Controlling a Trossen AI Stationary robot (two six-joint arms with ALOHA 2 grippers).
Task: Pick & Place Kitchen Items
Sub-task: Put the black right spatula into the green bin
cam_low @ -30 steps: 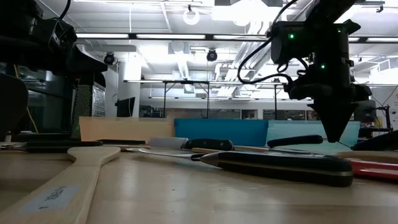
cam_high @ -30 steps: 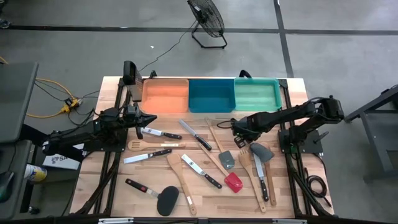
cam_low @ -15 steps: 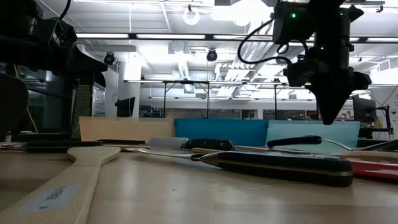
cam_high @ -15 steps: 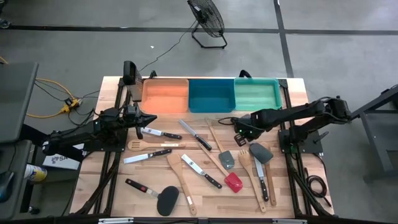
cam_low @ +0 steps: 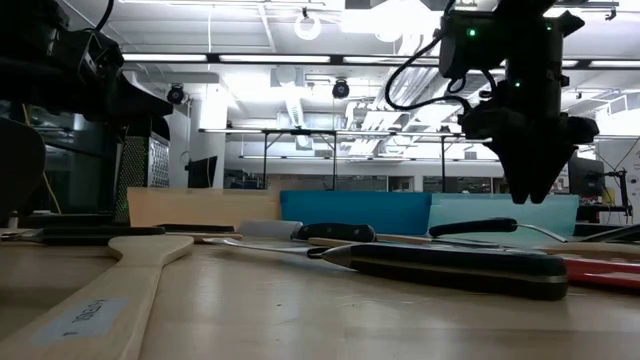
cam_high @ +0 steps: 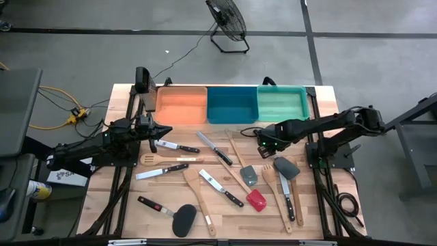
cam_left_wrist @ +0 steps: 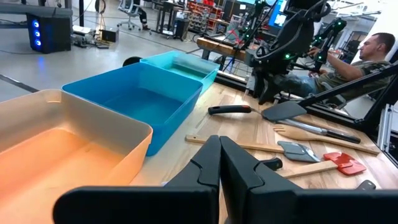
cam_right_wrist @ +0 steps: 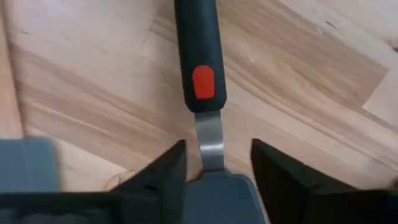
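Note:
My right gripper (cam_high: 262, 145) (cam_low: 530, 193) hangs open above the table's right half, pointing down. Below it lies a turner with a black handle (cam_right_wrist: 198, 56) that bears a red dot, a steel neck and a grey head (cam_high: 287, 166). The fingers stand on either side of the neck (cam_right_wrist: 210, 140), clear of it. More kitchen items lie flat on the wood: knives (cam_high: 215, 147) (cam_high: 162, 170), wooden spoons (cam_high: 198, 198), a red-headed turner (cam_high: 256, 199). My left gripper (cam_high: 164, 130) (cam_left_wrist: 219, 163) waits shut at the table's left, held level and holding nothing.
Orange (cam_high: 181, 104), blue (cam_high: 232, 104) and green (cam_high: 281, 104) bins stand in a row along the far edge. A black-headed turner (cam_high: 184, 219) lies near the front edge. A person (cam_left_wrist: 373, 50) sits beyond the table's right side.
My right gripper has risen from just above the tabletop, shut at first, and has then opened its fingers. The utensils lie as before.

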